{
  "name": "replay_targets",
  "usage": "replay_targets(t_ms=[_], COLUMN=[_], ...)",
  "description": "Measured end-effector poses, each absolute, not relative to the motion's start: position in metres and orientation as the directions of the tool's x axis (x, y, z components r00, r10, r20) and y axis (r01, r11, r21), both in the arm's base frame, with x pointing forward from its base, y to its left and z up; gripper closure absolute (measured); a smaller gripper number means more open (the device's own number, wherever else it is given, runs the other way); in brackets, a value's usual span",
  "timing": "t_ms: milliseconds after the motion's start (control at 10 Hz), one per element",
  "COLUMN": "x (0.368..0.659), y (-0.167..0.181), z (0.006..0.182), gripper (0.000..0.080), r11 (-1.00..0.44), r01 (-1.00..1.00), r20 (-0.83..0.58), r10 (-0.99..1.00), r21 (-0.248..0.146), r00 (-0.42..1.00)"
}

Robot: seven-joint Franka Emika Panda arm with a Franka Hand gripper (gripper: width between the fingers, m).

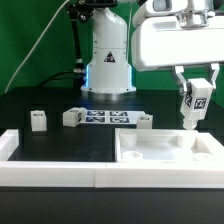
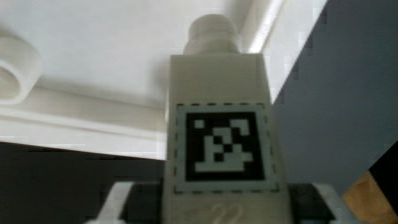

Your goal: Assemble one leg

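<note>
a spare leg [image 1: 37, 120] lies on the counter [image 1: 50, 100], left of the marker board [image 1: 105, 117]; at the exterior view's right the gripper [image 1: 193, 93] pinches the leg [image 1: 195, 108] above the white panel [image 1: 165, 152]. judged light, rigid, smooth: grip the flat sides

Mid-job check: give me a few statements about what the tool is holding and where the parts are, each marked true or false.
1. The tool grips a leg. True.
2. The held leg stands on the table. False: it hangs in the air by the far edge of the white panel.
3. Three loose legs lie on the table. True.
4. The marker board lies on the white panel. False: it lies on the table in front of the robot base.
</note>
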State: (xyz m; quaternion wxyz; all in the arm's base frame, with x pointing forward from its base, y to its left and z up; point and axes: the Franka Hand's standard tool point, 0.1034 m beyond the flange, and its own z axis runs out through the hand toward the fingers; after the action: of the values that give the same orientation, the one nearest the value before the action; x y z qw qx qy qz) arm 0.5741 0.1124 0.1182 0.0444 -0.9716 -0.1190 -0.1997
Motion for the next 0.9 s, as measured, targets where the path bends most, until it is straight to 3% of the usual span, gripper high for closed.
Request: replay_targets(t_ms=[400,900], x=[0.594,0.604], y=[0.109,0.109], z=[0.108,0.107], gripper=[0.0507,0.0507], r11=[-0.970,-0.971], r01=[0.243,0.238], r20=[0.536,0.543], r10=[0.199,0.193], r21=[-0.011,-0.014], r00=[0.820,0.817])
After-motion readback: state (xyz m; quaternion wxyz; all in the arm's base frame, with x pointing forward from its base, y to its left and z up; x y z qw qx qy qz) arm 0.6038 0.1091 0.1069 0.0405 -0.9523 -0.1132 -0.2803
